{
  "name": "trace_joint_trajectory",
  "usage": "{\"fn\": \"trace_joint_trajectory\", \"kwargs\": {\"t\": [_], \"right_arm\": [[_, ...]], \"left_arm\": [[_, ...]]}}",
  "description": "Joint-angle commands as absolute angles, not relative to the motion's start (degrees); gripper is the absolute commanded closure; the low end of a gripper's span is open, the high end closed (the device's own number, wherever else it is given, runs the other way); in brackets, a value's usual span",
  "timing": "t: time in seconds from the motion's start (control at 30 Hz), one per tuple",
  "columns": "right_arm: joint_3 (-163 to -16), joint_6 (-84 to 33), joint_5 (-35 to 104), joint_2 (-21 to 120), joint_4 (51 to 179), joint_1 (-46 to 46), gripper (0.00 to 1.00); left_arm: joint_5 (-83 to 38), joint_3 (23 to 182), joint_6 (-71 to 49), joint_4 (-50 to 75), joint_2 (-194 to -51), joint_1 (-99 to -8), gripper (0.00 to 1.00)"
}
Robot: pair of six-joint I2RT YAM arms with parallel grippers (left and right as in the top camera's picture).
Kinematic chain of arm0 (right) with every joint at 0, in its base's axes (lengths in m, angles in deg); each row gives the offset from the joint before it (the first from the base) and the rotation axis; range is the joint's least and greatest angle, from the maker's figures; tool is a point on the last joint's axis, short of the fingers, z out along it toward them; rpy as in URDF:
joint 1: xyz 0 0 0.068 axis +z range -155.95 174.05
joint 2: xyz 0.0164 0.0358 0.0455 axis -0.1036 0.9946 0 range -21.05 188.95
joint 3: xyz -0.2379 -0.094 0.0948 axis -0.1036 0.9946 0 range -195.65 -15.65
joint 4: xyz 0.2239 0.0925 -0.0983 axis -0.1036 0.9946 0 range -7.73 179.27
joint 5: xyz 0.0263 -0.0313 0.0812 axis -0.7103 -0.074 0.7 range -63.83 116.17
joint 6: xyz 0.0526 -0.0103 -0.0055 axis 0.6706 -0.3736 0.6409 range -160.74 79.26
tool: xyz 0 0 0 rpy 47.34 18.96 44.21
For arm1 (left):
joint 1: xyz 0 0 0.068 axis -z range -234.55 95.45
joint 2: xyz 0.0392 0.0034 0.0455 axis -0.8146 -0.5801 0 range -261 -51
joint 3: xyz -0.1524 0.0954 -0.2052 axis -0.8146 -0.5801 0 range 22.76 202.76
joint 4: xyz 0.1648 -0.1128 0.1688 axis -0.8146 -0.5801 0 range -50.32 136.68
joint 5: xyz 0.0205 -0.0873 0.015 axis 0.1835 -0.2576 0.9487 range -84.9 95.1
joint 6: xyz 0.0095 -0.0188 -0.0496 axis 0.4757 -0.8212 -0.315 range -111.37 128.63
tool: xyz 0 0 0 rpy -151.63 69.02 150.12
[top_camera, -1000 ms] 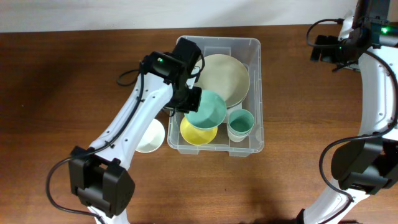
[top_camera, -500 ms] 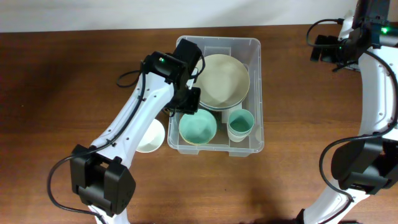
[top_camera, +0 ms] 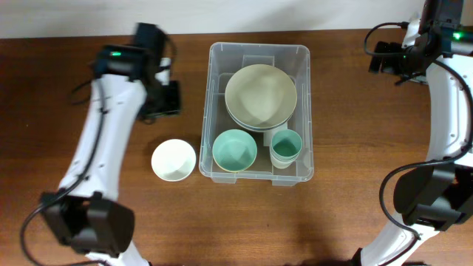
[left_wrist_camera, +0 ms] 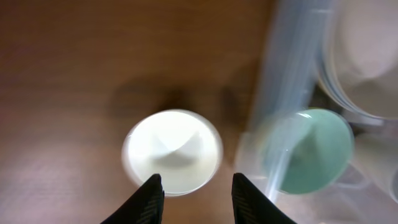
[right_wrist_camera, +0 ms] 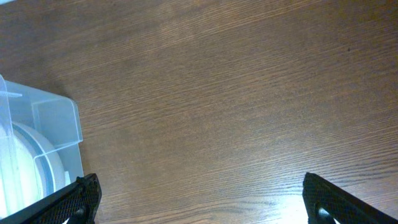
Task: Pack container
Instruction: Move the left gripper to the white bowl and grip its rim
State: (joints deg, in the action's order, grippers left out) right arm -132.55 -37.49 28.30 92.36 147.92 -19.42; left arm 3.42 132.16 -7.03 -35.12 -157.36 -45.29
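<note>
Clear container (top_camera: pixel 306 111) holds plates (top_camera: pixel 260 96), teal bowl (top_camera: pixel 235 150) and cups (top_camera: pixel 286 146); white bowl (top_camera: pixel 174 159) sits outside below the half-open, empty left gripper (left_wrist_camera: pixel 196 186); right gripper (right_wrist_camera: pixel 200 186) wide open.

The large clear rectangular container (top_camera: pixel 258 53), rounded at its corners, stands upright and open-topped, long sides running front to back.

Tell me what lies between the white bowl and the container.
Nothing: only a narrow strip of bare table separates the white bowl and the container, shown in the overhead view.
</note>
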Motion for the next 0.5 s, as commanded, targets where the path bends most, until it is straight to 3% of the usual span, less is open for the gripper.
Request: {"fn": "trace_joint_trajectory", "kwargs": {"t": [0.0, 0.13, 0.47], "right_arm": [[-133.08, -36.88, 27.85, 91.81, 147.89, -19.68, 0.01], [-133.08, -36.88, 27.85, 91.81, 147.89, -19.68, 0.01], [-133.08, -36.88, 27.85, 91.81, 147.89, -19.68, 0.01]], "left_arm": [[4.43, 132.47, -7.21, -38.81, -154.37, -49.64, 0.63], [4.43, 123.18, -7.21, -36.32, -154.37, -51.50, 0.63], [2.51, 101.58, -7.56, -16.52, -154.37, -53.77, 0.62]]}}
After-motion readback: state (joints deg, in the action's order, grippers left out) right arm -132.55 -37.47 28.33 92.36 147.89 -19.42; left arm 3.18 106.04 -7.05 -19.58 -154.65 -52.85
